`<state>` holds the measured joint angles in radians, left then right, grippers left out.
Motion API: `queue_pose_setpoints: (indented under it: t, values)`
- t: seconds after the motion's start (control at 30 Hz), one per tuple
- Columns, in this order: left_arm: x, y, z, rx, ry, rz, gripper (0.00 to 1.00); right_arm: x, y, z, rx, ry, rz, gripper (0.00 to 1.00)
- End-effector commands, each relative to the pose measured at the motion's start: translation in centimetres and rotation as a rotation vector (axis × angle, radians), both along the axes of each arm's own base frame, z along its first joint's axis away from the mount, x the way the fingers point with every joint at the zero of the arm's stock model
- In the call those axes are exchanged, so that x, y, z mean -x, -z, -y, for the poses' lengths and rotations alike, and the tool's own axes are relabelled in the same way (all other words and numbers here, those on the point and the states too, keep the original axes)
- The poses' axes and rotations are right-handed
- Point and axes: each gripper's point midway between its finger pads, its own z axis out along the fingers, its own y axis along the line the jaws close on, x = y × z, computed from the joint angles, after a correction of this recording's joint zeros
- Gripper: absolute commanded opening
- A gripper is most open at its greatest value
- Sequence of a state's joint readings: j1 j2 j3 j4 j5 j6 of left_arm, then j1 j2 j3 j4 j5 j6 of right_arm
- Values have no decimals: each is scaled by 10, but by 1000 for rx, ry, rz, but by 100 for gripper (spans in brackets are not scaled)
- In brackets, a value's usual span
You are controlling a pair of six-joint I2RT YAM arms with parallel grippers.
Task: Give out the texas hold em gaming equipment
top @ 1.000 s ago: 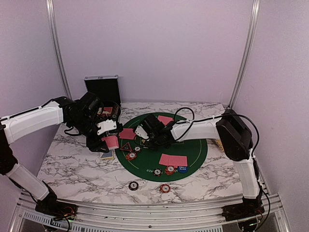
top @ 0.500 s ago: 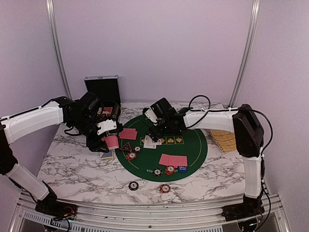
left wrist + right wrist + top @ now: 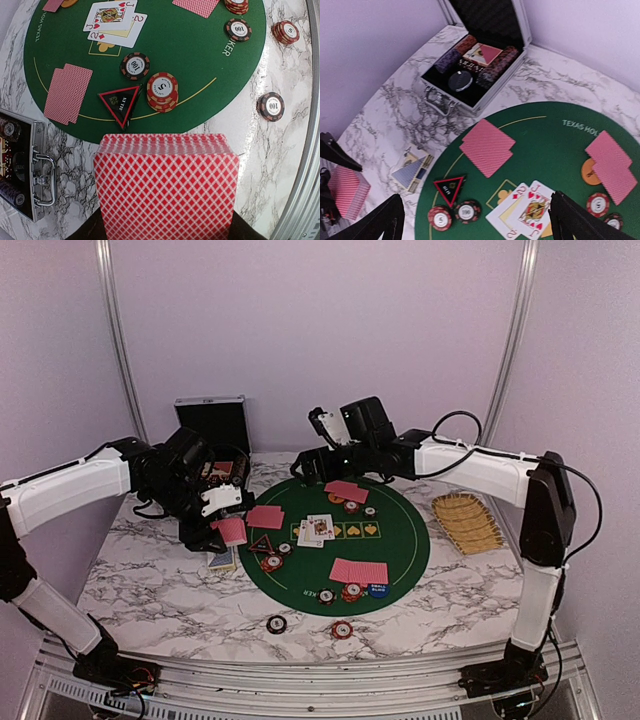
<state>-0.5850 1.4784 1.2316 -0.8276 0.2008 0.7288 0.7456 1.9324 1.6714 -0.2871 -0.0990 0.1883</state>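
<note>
My left gripper (image 3: 226, 528) is shut on a deck of pink-red-backed cards (image 3: 167, 187), held above the left edge of the green mat (image 3: 400, 540). My right gripper (image 3: 313, 462) is open and empty, raised high over the mat's centre; its fingers (image 3: 385, 225) frame the view. Two face-up cards, a 2 and a J (image 3: 318, 528), lie at the mat's centre. Face-down pairs lie at the left (image 3: 265, 517), far side (image 3: 346, 490) and near side (image 3: 358, 571). A triangular marker (image 3: 121, 101) sits beside a red-orange chip stack (image 3: 162, 91) and a black chip (image 3: 134, 66).
The open black case (image 3: 475, 60) with chips stands at the back left. A woven straw basket (image 3: 467, 521) lies right of the mat. A blue card box (image 3: 222, 560) lies under my left gripper. Two loose chips (image 3: 277, 624) (image 3: 342, 629) lie on the marble near the front.
My right gripper has risen almost straight up from the mat's centre, leaving the two face-up cards there. The left arm has stayed put with the deck.
</note>
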Motion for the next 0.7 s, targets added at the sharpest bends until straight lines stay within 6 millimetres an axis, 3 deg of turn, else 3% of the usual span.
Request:
queue_pose_setpoints:
  t: [0.0,0.13,0.33,0.67]
  values:
    - [-5,-17,4,35,2,29,0,39,1,-34,-266,-191,-292,99]
    - [-5,-19,5,40,1,33,0,58,15,-45,-392,-231,-477,99]
    - [-5,-19,5,40,-1,32,0,82,34,-56,-437,-265,-663,99]
    - [-11,-20,10,52,-5,31,0,102,37,-78,-481,-315,-736,99]
